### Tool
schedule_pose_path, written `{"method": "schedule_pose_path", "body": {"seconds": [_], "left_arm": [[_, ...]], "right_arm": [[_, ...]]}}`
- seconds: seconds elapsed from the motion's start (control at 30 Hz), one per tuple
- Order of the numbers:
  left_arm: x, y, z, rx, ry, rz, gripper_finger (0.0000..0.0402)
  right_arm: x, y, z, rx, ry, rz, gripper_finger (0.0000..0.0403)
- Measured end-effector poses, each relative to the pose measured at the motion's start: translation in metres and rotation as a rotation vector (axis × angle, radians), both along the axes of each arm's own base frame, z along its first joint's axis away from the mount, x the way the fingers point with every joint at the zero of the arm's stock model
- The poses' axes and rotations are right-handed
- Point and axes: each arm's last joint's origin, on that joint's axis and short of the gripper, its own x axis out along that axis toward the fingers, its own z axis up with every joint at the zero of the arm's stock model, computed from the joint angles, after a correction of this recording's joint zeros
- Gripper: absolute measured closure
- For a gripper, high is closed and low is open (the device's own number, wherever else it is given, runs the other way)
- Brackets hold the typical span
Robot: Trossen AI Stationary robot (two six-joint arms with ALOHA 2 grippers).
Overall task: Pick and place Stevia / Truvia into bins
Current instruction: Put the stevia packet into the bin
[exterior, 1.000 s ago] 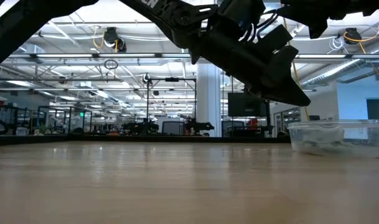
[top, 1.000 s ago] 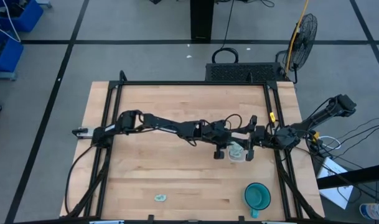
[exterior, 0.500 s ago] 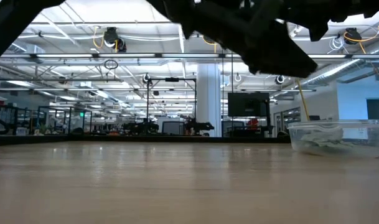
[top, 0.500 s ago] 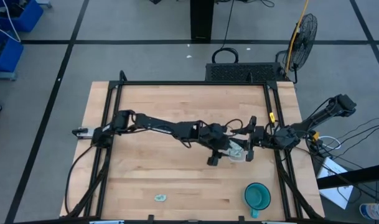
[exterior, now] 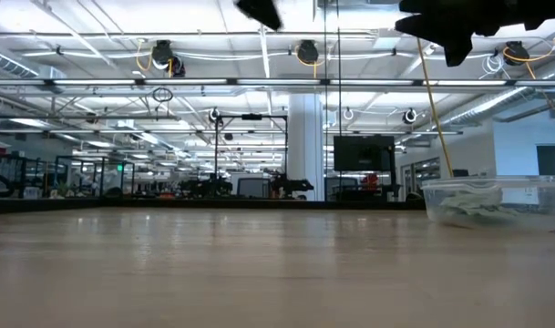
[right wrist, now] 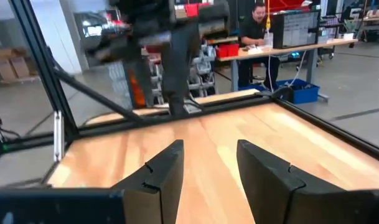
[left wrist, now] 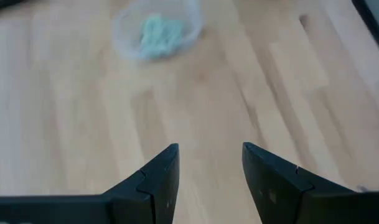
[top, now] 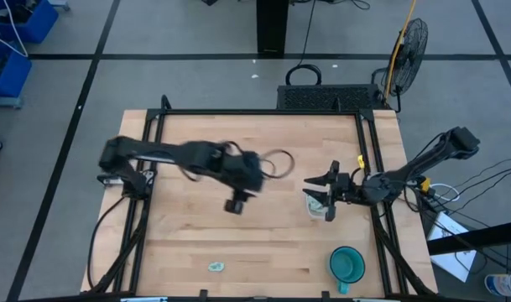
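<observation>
The left gripper (top: pixel 233 205), jaws parted and empty, has swung back from the bin (top: pixel 319 204) toward mid-counter, suggesting a packet was delivered, while the right gripper (top: pixel 329 195) waits released beside the bin and one packet (top: pixel 216 267) remains near the counter's front edge.

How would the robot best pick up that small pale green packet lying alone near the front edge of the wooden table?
The small pale green paper packet lies flat on the wooden table with bare wood all round it, so I'd come straight down from above and pinch across its narrower width. The left pincer, open and empty, looks nearer than the right pincer. How the packet is turned is too small to tell.
</observation>
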Motion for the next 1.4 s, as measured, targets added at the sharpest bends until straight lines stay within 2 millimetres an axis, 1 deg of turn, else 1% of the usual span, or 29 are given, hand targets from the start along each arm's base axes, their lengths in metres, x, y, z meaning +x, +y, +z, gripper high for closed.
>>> {"method": "schedule_pose_path", "body": {"seconds": [0.1,0.2,0.23,0.3,0.37,0.43,0.5,0.67,0.73,0.77,0.87,0.97,1.03,1.1,1.2,1.3,1.4], "left_arm": [[-0.036,0.005,0.028,-0.055,0.028,0.125,0.022],[-0.069,0.003,0.048,-0.105,0.055,0.194,0.022],[-0.078,0.0,0.052,-0.113,0.063,0.195,0.022],[-0.09,-0.006,0.054,-0.132,0.064,0.191,0.022],[-0.102,-0.016,0.051,-0.15,0.069,0.178,0.022],[-0.107,-0.028,0.04,-0.167,0.081,0.174,0.022],[-0.112,-0.043,0.024,-0.183,0.093,0.175,0.022],[-0.119,-0.077,-0.033,-0.221,0.166,0.213,0.022],[-0.123,-0.088,-0.057,-0.237,0.205,0.229,0.022],[-0.122,-0.095,-0.068,-0.276,0.201,0.228,0.022],[-0.128,-0.114,-0.096,-0.389,0.202,0.209,0.022],[-0.133,-0.134,-0.118,-0.477,0.145,0.123,0.022],[-0.142,-0.141,-0.132,-0.479,0.13,0.088,0.022],[-0.146,-0.147,-0.142,-0.489,0.08,0.071,0.022],[-0.153,-0.147,-0.159,-0.44,0.054,0.104,0.022],[-0.151,-0.149,-0.169,-0.458,0.021,0.108,0.022],[-0.145,-0.157,-0.179,-0.472,0.003,0.055,0.022]], "right_arm": [[0.007,0.004,-0.001,0.014,-0.034,0.026,0.0261],[0.014,0.007,-0.001,0.009,-0.075,0.116,0.0261],[0.017,0.007,-0.001,0.012,-0.089,0.148,0.0261],[0.023,0.008,-0.004,0.013,-0.1,0.195,0.0261],[0.03,0.008,-0.008,0.004,-0.077,0.216,0.0261],[0.038,0.009,-0.01,0.002,-0.043,0.214,0.0261],[0.047,0.011,-0.012,-0.003,-0.004,0.217,0.0261],[0.075,0.022,-0.013,-0.039,0.063,0.322,0.0261],[0.084,0.026,-0.014,-0.09,0.072,0.338,0.0261],[0.088,0.028,-0.014,-0.113,0.079,0.347,0.0261],[0.095,0.03,-0.018,-0.16,0.097,0.353,0.0261],[0.097,0.028,-0.021,-0.174,0.11,0.346,0.0261],[0.098,0.025,-0.02,-0.17,0.104,0.333,0.0261],[0.098,0.021,-0.018,-0.161,0.095,0.32,0.0261],[0.1,0.016,-0.013,-0.162,0.064,0.298,0.0261],[0.101,0.011,-0.012,-0.2,0.053,0.281,0.0261],[0.103,0.004,-0.011,-0.245,0.047,0.258,0.0261]]}}
